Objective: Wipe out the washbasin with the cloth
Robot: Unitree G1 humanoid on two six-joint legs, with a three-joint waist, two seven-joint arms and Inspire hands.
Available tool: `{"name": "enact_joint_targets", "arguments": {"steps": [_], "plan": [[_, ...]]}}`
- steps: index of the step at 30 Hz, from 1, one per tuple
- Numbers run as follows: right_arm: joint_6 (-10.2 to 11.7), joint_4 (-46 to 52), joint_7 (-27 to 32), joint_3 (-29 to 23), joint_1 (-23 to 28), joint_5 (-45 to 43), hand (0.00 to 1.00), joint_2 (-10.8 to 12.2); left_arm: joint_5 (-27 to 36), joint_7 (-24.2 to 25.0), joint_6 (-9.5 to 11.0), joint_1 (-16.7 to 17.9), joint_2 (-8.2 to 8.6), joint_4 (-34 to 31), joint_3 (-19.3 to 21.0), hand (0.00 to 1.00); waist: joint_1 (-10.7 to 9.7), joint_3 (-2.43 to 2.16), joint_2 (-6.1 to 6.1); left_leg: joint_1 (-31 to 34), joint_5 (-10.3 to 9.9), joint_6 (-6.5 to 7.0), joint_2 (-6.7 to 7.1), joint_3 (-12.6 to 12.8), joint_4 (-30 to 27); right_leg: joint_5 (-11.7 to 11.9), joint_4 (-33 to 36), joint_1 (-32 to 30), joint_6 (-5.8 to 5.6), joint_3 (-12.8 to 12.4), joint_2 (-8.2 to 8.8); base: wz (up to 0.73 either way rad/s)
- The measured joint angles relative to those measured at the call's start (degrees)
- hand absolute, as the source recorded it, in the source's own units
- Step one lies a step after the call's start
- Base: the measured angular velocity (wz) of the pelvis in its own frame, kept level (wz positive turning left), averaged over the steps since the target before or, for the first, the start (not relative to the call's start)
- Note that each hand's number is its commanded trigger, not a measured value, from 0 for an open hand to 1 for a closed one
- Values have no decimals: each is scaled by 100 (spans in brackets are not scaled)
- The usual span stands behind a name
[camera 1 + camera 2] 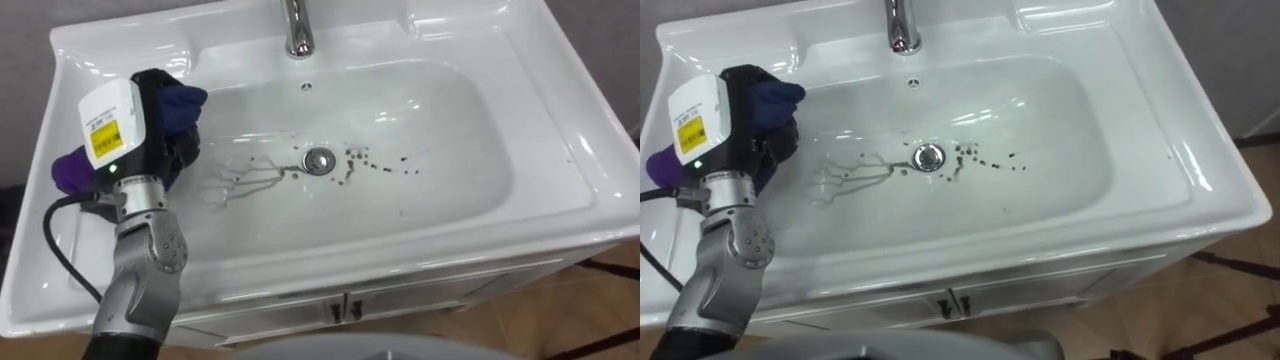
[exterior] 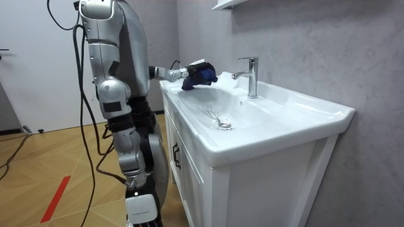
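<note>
Left robot hand [image 1: 158, 122] was curled round a blue cloth [image 1: 186, 99], at the white basin's [image 1: 470, 190] wall, 9 o'clock from the drain [image 1: 319, 160]. Dark specks [image 1: 376, 164] lay at 3 o'clock, streaks [image 1: 250, 176] at 9. Judged: most wiping left undone.
</note>
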State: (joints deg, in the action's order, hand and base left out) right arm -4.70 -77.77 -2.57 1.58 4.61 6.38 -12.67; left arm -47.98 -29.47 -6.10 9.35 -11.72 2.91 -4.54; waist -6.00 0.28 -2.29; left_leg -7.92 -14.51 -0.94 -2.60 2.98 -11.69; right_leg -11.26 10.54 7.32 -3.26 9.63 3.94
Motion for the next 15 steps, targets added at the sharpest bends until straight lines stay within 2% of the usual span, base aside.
{"name": "enact_joint_targets", "arguments": {"steps": [6, 11, 15], "plan": [[-36, -39, 7, 2, -4, -405, 0, 18, 2, -1, 21, 0, 13, 0, -20, 100, -24, 5, 2, -26, 0, 0, 0, 15, 8, 1, 8, 13, 1, -9, 0, 0], [-47, -113, 67, 5, -7, -471, 0, 46, 4, -21, 24, 1, 97, 39, -102, 100, -18, 28, 33, -34, 0, 0, 0, 21, 12, 0, 21, 6, 0, -11, 1, 0], [-226, -99, 99, 90, -17, -468, 0, 66, 8, -7, 17, 2, 118, 169, -410, 100, -14, 39, 50, -15, 0, 0, 0, 30, 30, 0, 25, -28, 0, -13, 2, 0]]}}
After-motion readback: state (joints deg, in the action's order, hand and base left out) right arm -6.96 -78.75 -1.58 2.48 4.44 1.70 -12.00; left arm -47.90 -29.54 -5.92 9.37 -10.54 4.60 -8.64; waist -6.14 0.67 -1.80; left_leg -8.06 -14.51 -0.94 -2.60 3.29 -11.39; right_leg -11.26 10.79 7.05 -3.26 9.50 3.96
